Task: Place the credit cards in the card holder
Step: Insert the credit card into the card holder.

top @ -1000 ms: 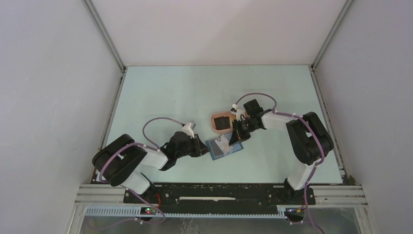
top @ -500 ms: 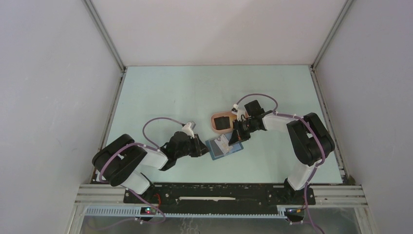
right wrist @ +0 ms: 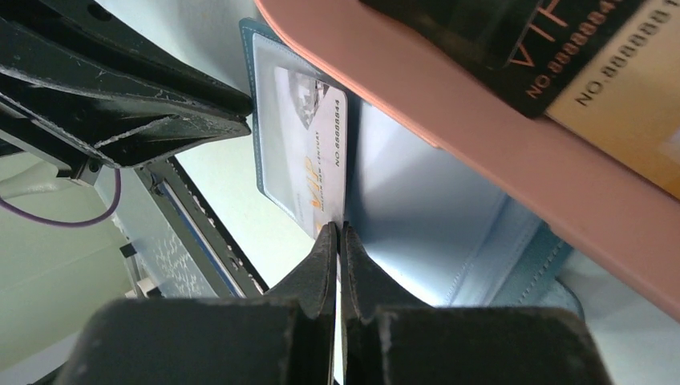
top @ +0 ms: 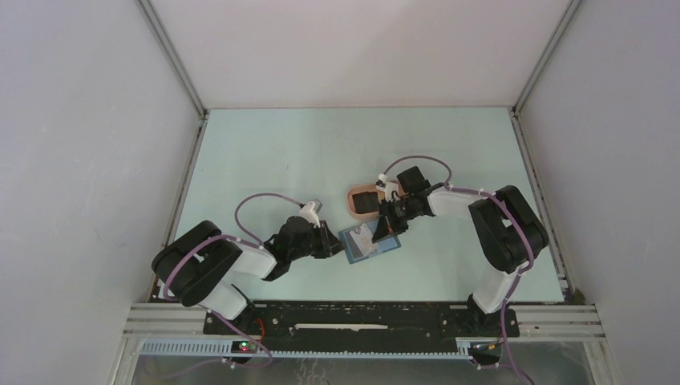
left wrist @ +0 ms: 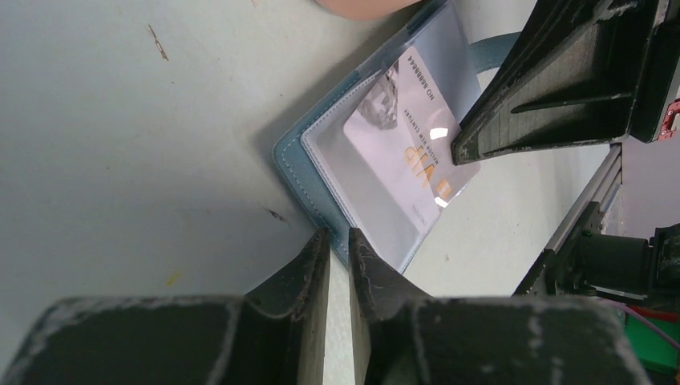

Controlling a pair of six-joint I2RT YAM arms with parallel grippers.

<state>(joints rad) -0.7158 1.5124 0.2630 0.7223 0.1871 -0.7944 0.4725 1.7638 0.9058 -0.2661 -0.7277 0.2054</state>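
Blue card holder (left wrist: 290,163) open flat. Right gripper (right wrist: 338,239) pinches pale VIP card (left wrist: 407,152), partly in clear sleeve. Left gripper (left wrist: 338,250) clamps holder's 9 o'clock edge in top view.

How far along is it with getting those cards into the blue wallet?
Nothing looks fully tucked away yet. In hand: the left jaws pinch the card holder at its edge while the right jaws hold a pale card partway in its clear slot. Left: a black card and a gold card wait in the pink tray.

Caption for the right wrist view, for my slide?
Right gripper pinching a pale VIP card partly inside the clear sleeve of the blue card holder.
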